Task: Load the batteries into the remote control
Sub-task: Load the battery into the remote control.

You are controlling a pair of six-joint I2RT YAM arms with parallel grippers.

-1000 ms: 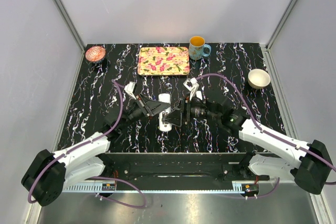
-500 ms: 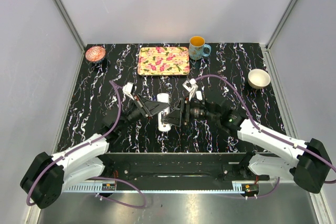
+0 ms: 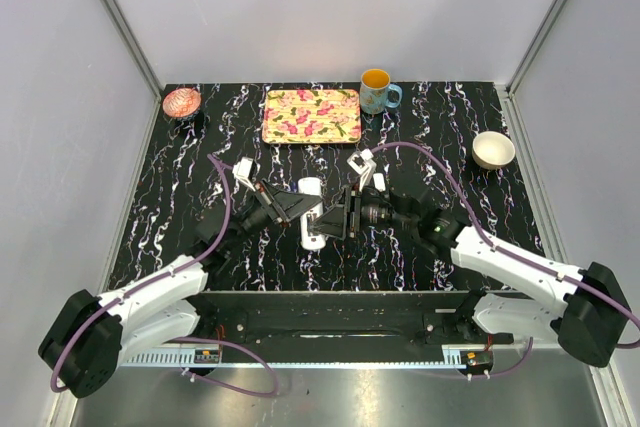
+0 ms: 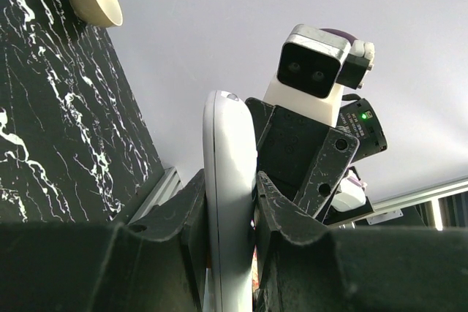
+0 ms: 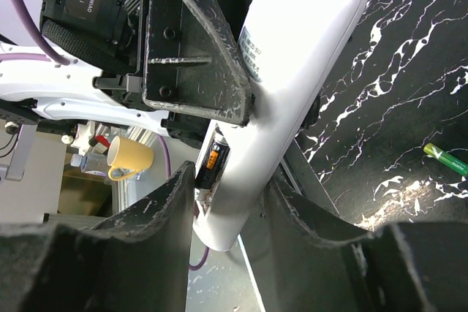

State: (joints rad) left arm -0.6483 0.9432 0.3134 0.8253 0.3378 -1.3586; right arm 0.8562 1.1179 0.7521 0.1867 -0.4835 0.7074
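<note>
At the back of the black, white-veined table (image 3: 450, 117): a blue ceramic mug (image 3: 379, 92) with orange-yellow showing inside, liquid or glaze impossible to tell. Beside it, a flat rectangular tray with a pink-and-yellow floral pattern (image 3: 311, 115). In the far left corner, a small pink-red patterned dish (image 3: 181, 102). Off to the right, a round cream bowl (image 3: 493, 150), its pale inside and its outside on show.

Mid-table, held above the surface, the slim white plastic remote control (image 3: 313, 209), pinched tight by its front and back faces in the left gripper (image 3: 304, 209). In its opened back, a black slim cylindrical battery (image 5: 212, 162) with orange marking. Lying on the table well apart, a green battery (image 5: 446, 157). Right gripper (image 3: 329, 217) straddling the remote's end, jaws part-closed, contact impossible to tell.

Compared with a second ago: whether the right gripper has closed onto the remote impossible to tell, left wrist shifted a touch. Remote, mug, tray, dish and bowl in the same spots.
</note>
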